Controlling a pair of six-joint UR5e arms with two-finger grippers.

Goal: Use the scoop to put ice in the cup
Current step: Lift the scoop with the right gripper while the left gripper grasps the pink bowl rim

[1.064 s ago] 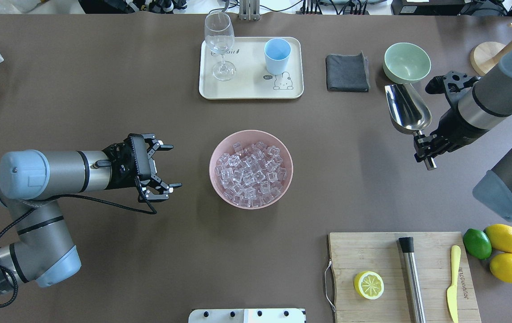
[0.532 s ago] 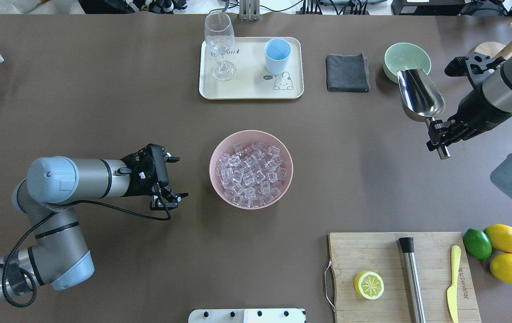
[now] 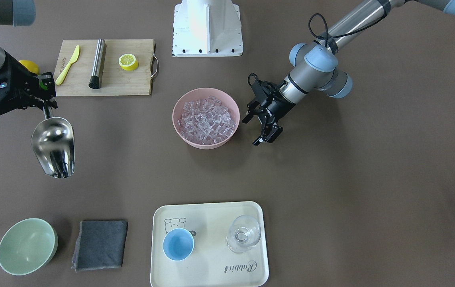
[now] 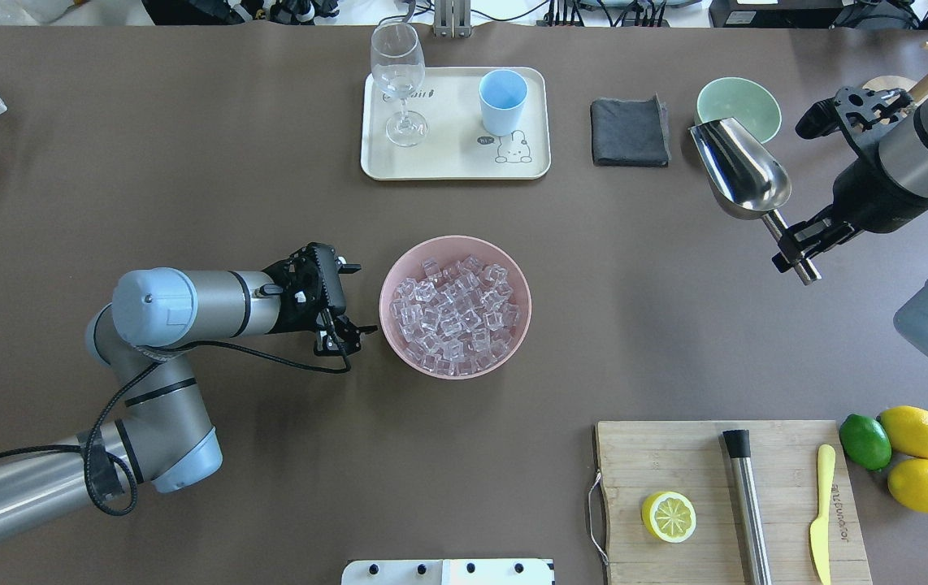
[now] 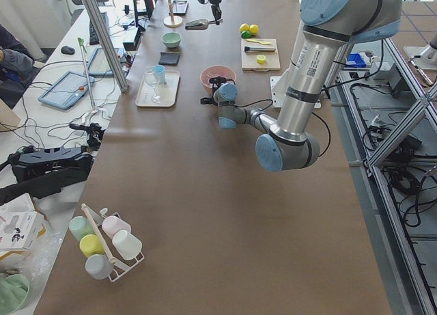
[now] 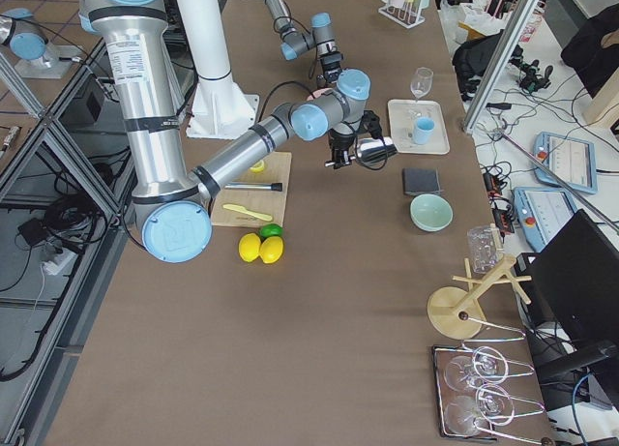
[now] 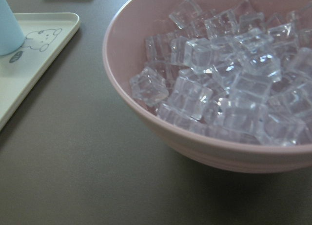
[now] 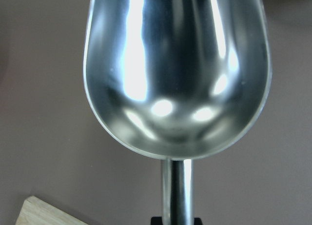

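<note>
Left-centre of overhead view: my left gripper [image 4: 361, 298], jaws spread and empty, has slid right and is now just beside the pink bowl [image 4: 454, 240] of ice [image 4: 454, 313]. Upper centre: cup [image 4: 502, 101] empty on tray [image 4: 448, 166]. Upper right: my right gripper [image 4: 795, 245] clenched on scoop [image 4: 740, 172] handle, empty trough swung leftward. Scooping not started, and I'm probably bracing the bowl first.
</note>
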